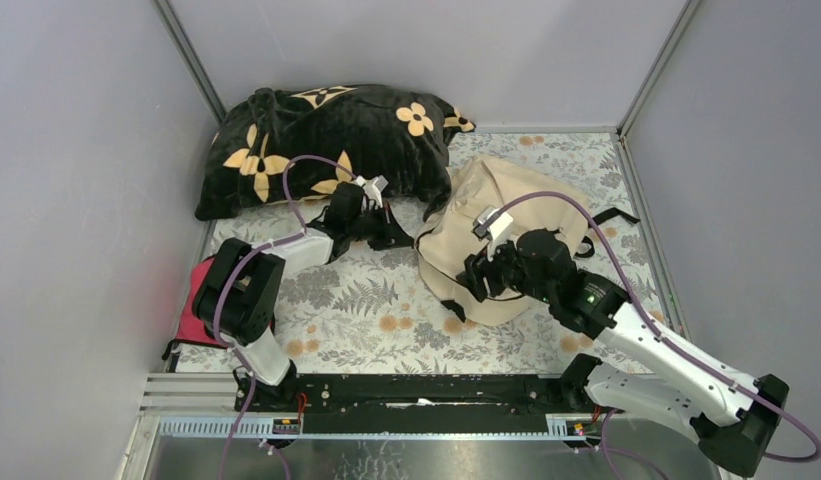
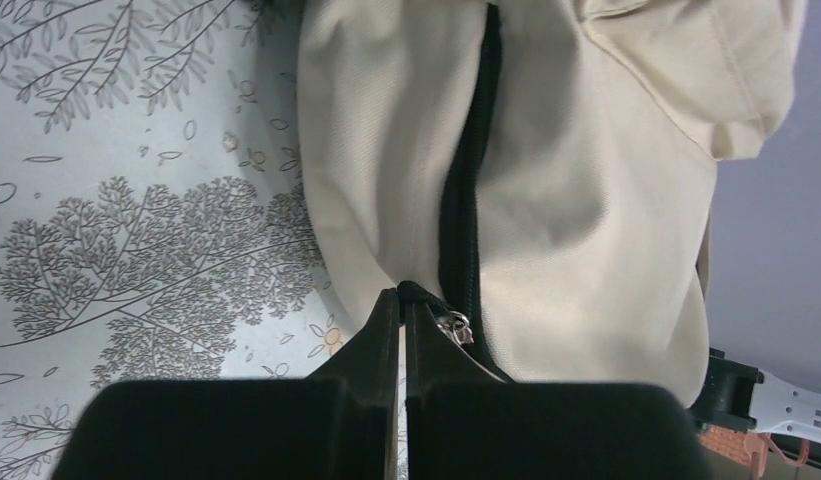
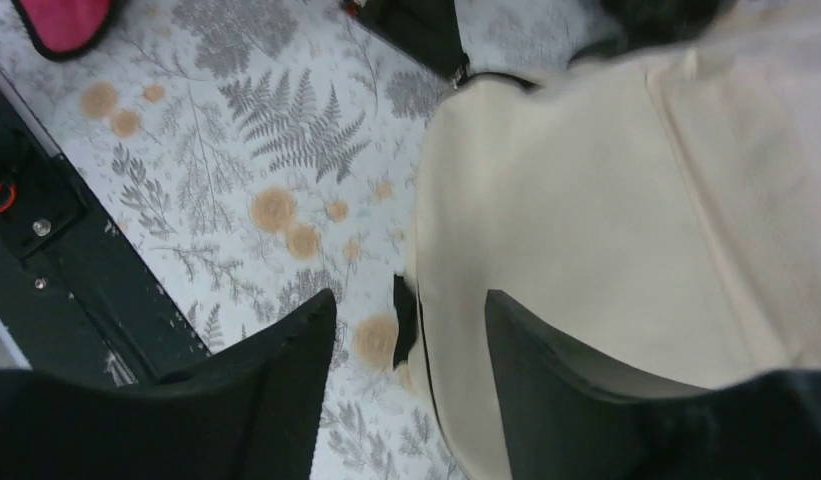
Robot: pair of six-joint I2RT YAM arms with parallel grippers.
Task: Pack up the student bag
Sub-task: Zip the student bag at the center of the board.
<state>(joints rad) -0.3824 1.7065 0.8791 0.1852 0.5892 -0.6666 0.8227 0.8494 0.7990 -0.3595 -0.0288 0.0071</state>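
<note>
We see the student bag [image 1: 451, 240], cream fabric with a dark zipper line, slumped on the desk's [image 1: 366, 300] right half.

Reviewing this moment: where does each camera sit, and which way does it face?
Top external: fixed above and behind the arm bases, looking down over the table; both arms, the student bag and the flowered pillow show.
Left wrist: on the left arm, facing along the shut left gripper, seen at the bottom, which pinches the bag's zipper end.
Right wrist: on the right arm, facing down past the open right gripper, seen at the bottom, onto the bag's edge.
Shared: all three see the bag and table.
</note>
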